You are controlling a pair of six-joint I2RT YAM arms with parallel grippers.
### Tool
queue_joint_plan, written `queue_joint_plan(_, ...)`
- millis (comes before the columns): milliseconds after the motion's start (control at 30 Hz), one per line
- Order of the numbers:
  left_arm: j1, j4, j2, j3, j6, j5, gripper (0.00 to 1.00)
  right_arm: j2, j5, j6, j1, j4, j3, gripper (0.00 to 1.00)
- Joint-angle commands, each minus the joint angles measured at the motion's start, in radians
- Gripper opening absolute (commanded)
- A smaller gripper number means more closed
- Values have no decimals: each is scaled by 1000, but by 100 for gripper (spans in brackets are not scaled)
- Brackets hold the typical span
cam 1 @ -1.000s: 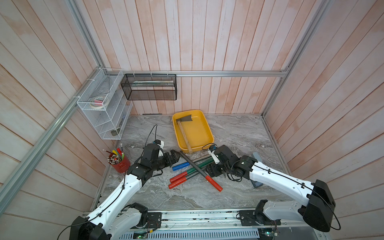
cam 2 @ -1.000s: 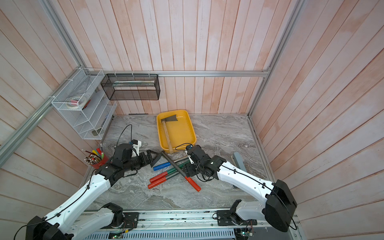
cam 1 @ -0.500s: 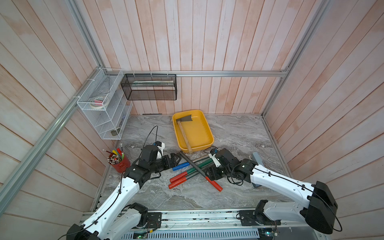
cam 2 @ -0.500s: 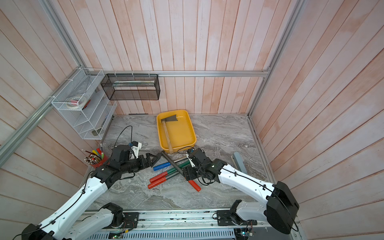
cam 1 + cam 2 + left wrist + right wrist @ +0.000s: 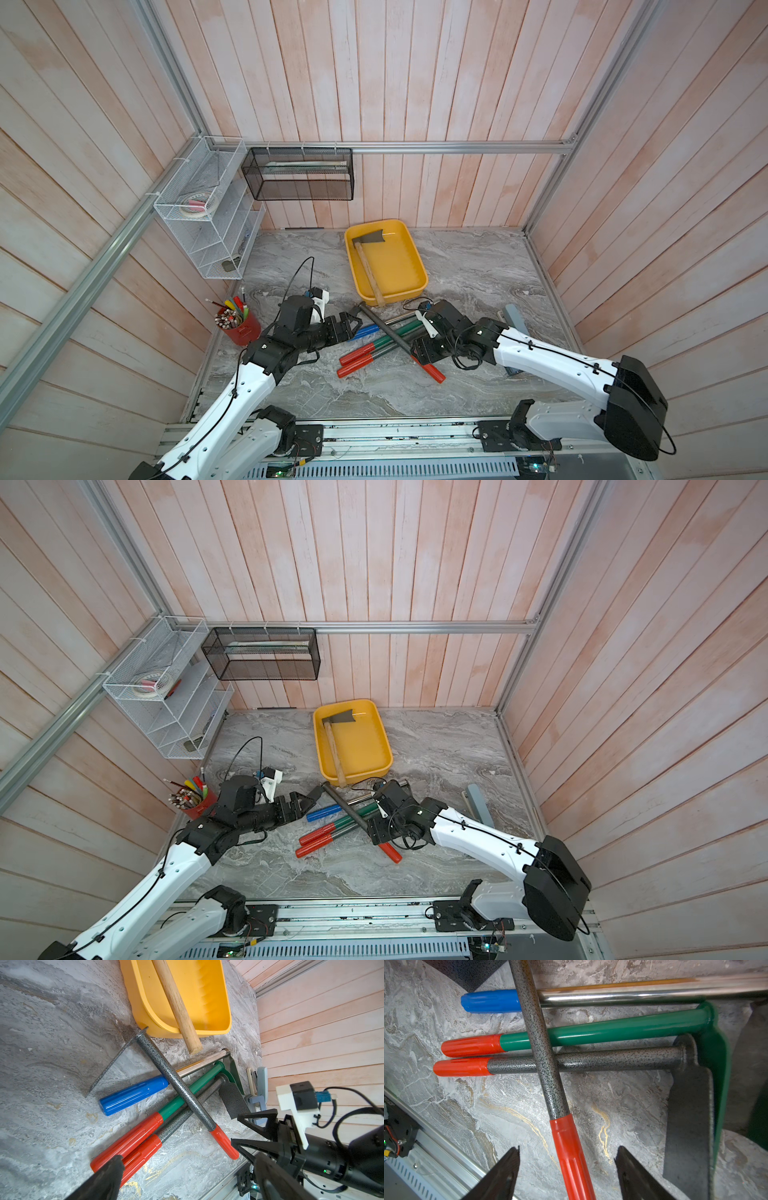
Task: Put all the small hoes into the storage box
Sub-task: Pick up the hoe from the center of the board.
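My two top views looked down from high above the near edge of the rig, facing the back wall [image 5: 374, 104]; both took in the whole marble surface [image 5: 478, 270], almost identically. The left wrist camera sat low and close, looking across the pile of tool handles [image 5: 178, 1103] toward the storage box [image 5: 207, 1001]. The right wrist camera was nearer still, looking down between its jaws at the same handles, which all four views shared.

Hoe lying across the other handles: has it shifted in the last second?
No. The hoe has held its place: its head end sits just off the box's near wall, at the same slant as a second ago.
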Motion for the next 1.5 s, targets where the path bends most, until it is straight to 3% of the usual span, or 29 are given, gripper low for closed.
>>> queue_joint_plan(0, -7, -9, -13, -15, -40, -15, 100, 4, 13, -14, 5, -26, -10, 75)
queue_joint_plan(233, -19, -55, 33, 16, -6, -40, 100, 32, -26, -7, 5, 72, -63, 75)
queue_joint_plan(533, -66, -1, 34, -7, -71, -52, 100, 121, -11, -40, 4, 118, -55, 73)
queue_joint_plan(767, -158, -47, 40, 21, -90, -104, 100, 159, -21, -42, 5, 123, -37, 71)
queue_joint_plan(1467, -165, 71, 85, 9, -146, -84, 100, 220, -132, -98, 5, 85, -2, 63)
